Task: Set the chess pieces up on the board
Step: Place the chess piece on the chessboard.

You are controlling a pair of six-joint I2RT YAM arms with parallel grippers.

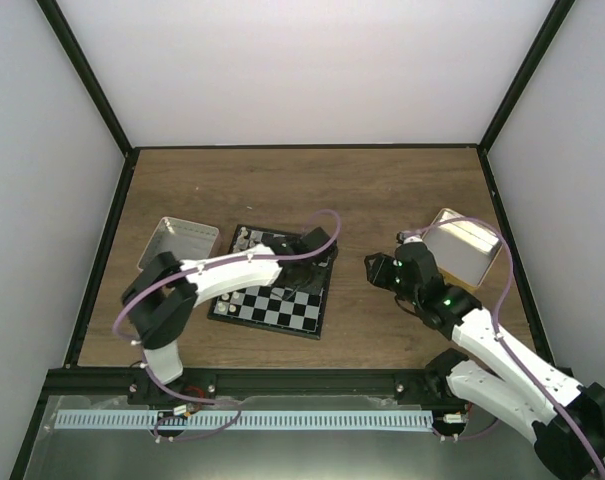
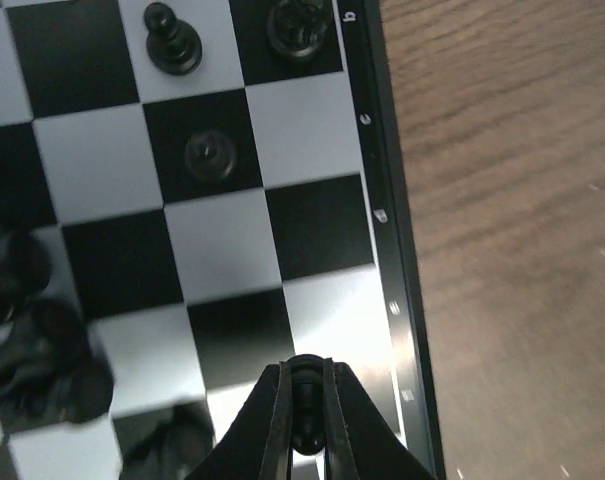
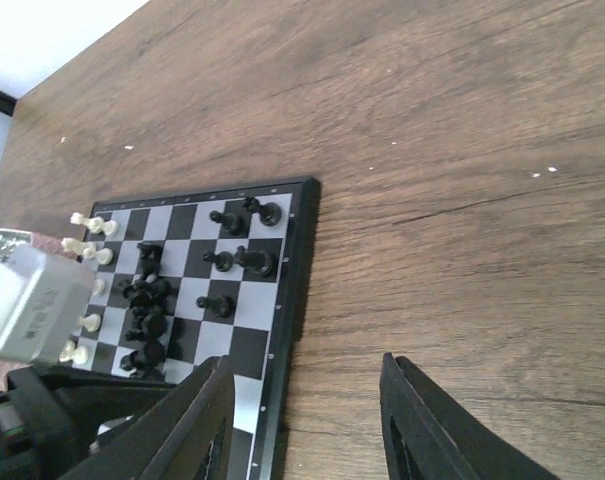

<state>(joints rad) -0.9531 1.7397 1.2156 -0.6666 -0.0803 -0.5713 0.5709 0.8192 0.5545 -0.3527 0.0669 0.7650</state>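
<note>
The small chessboard [image 1: 282, 310] lies on the wooden table left of centre. My left gripper [image 2: 305, 400] is shut on a black chess piece [image 2: 307, 378] and holds it just over the board's right edge column [image 2: 327, 300]. Black pawns [image 2: 210, 155] stand on squares ahead of it, and a heap of black pieces [image 2: 42, 360] lies at the left. White pieces [image 3: 90, 225] stand along the board's far side in the right wrist view. My right gripper [image 3: 307, 420] is open and empty over bare wood beside the board [image 3: 282, 290].
A pinkish shallow tin [image 1: 178, 243] sits left of the board. A yellow-tan shallow tin [image 1: 465, 245] sits at the right, beside the right arm. Black frame rails [image 1: 102, 250] edge the table.
</note>
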